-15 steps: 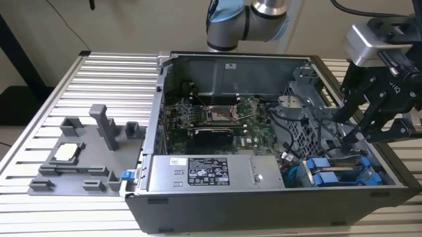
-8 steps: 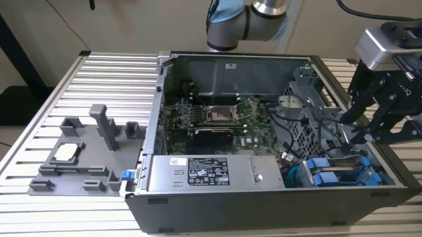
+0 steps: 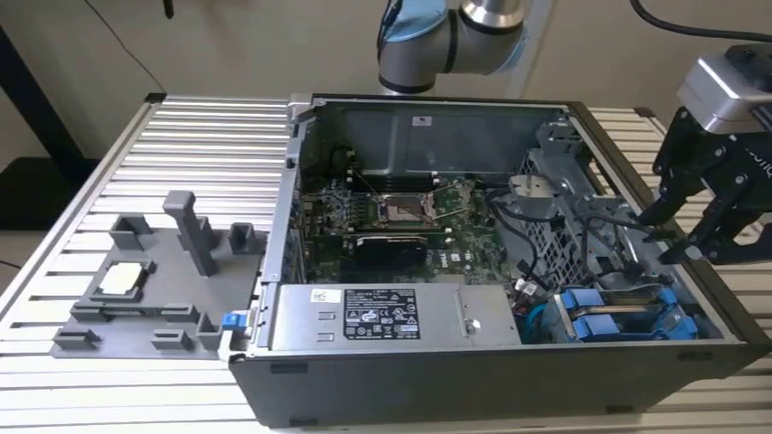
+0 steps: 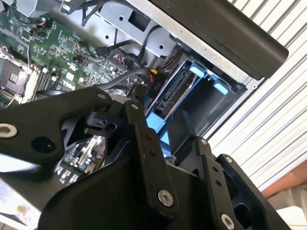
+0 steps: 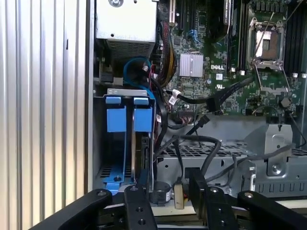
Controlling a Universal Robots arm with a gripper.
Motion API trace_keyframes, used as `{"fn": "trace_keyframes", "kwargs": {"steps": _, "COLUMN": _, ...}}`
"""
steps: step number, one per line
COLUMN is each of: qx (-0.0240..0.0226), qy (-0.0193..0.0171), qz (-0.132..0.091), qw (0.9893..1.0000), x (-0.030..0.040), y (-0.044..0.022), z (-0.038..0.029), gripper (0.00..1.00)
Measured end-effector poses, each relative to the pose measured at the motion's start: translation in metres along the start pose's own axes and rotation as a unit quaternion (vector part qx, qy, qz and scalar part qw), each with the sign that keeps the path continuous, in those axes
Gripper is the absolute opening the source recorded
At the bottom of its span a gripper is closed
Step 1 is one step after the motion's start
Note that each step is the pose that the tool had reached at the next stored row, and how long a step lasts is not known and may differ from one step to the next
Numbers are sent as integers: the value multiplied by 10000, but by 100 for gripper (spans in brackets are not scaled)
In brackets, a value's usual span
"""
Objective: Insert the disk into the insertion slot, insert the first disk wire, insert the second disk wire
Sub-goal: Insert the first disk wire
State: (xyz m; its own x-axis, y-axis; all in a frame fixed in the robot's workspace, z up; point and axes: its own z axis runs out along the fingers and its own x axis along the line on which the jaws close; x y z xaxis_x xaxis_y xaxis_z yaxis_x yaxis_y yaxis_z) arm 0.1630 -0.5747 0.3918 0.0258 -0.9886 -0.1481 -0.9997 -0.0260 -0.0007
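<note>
A slatted metal desk (image 3: 181,145) carried an open computer case (image 3: 483,380), lying with its inside facing up. Beside it, toward the exterior view's left, sat a grey fixture plate (image 3: 169,280) with upright posts. The arm (image 3: 447,36) rose behind the case, and its black jaws hung over the case's edge at the exterior view's right, above the drive cage. Inside the case lay the green motherboard (image 3: 399,217) and, nearer the front wall, a silver power supply (image 3: 386,316) bearing a white label. In the corner next to the power supply was the insertion slot (image 5: 99,143), a grey sheet-metal bay. The disk (image 5: 144,152) stood on edge inside that bay in its blue carrier, with blue tabs at the bay's mouth. Black cables (image 5: 192,139) looped just beside the bay. The jaws stood apart with nothing clamped between them, near the disk but not touching it.
</note>
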Motion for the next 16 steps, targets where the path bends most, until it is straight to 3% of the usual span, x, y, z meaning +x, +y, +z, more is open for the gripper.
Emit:
{"fn": "trace_keyframes", "kwargs": {"steps": 4, "qx": -4, "qy": -25, "qz": -34, "qw": 10000, "x": 3, "y": -65, "z": 10, "gripper": 47}}
{"fn": "trace_keyframes", "kwargs": {"steps": 11, "qx": -3, "qy": -105, "qz": -40, "qw": 9999, "x": 10, "y": -93, "z": 49, "gripper": 47}}
{"fn": "trace_keyframes", "kwargs": {"steps": 16, "qx": -1, "qy": -114, "qz": -41, "qw": 9999, "x": 10, "y": -98, "z": 54, "gripper": 47}}
